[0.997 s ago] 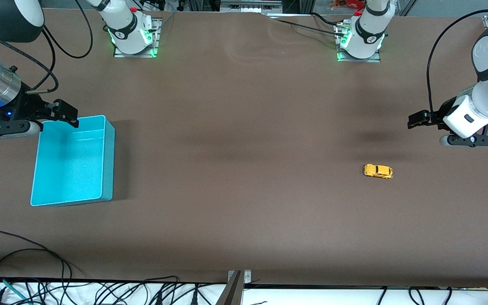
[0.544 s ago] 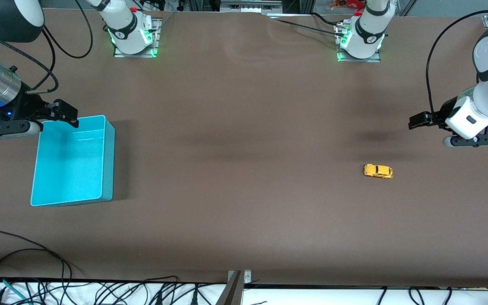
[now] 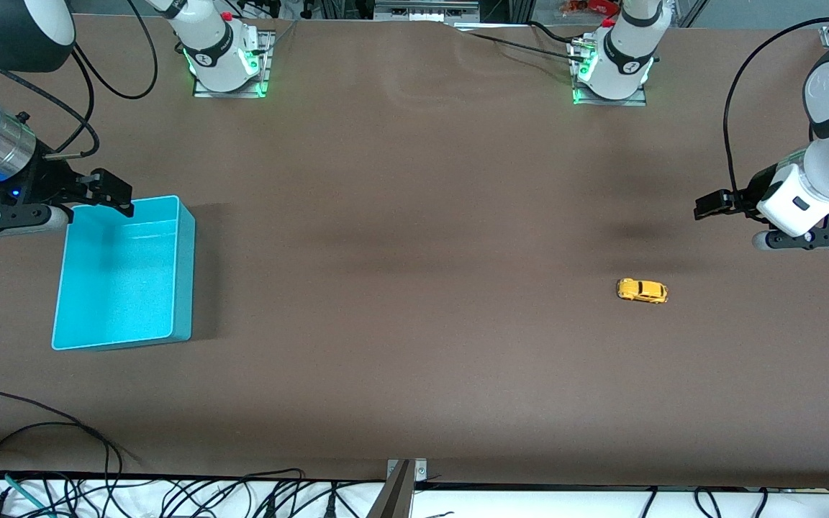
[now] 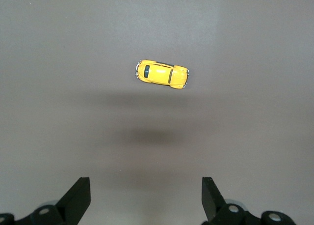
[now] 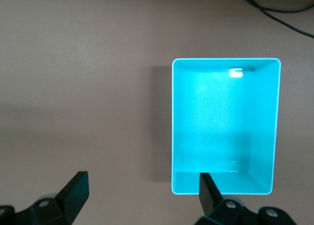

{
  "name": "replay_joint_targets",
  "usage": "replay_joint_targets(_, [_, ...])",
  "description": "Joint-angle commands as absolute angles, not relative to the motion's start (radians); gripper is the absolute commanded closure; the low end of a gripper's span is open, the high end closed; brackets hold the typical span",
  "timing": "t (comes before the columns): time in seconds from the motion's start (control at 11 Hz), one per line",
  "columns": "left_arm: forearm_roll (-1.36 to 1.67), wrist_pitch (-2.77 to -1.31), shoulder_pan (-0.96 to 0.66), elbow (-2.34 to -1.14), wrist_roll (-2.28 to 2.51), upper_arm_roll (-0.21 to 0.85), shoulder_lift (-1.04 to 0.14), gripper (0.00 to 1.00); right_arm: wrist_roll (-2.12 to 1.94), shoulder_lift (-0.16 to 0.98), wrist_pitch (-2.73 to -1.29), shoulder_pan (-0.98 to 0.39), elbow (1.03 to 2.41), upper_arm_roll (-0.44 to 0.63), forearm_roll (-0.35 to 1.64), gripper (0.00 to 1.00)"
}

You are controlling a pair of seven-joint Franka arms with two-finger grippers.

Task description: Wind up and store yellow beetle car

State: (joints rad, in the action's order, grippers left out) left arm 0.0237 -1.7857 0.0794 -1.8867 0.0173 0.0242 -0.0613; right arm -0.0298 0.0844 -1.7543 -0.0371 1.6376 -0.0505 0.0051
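Front view: yellow beetle car [image 3: 642,291] sits untouched near the desk's left-arm end; my left hand [image 4: 144,198] hovers spread beside it, right hand [image 5: 140,195] waits spread over the bin [image 3: 186,273]. Next: descend, grasp.

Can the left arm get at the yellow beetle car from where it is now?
Probably yes. The yellow beetle car stands alone on bare table, and the open left pincer hangs over the table close by, nothing between them.
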Motion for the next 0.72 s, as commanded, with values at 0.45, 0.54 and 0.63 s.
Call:
replay_joint_targets(0.45, [0.026,-1.773,0.084,-1.885,0.026,0.023,-0.060,0.00,-0.028,0.092,-1.752,-0.015,1.620,-0.054,0.009,0.00])
replay_joint_targets(0.54, [0.026,-1.773,0.084,-1.887,0.026,0.023,-0.060,0.00,-0.029,0.092,-1.752,-0.014,1.620,-0.054,0.011,0.00])
replay_joint_targets(0.63, [0.026,-1.775,0.084,-1.887,0.028,0.023,-0.060,0.00,-0.028,0.094,-1.752,-0.014,1.620,-0.054,0.012,0.00])
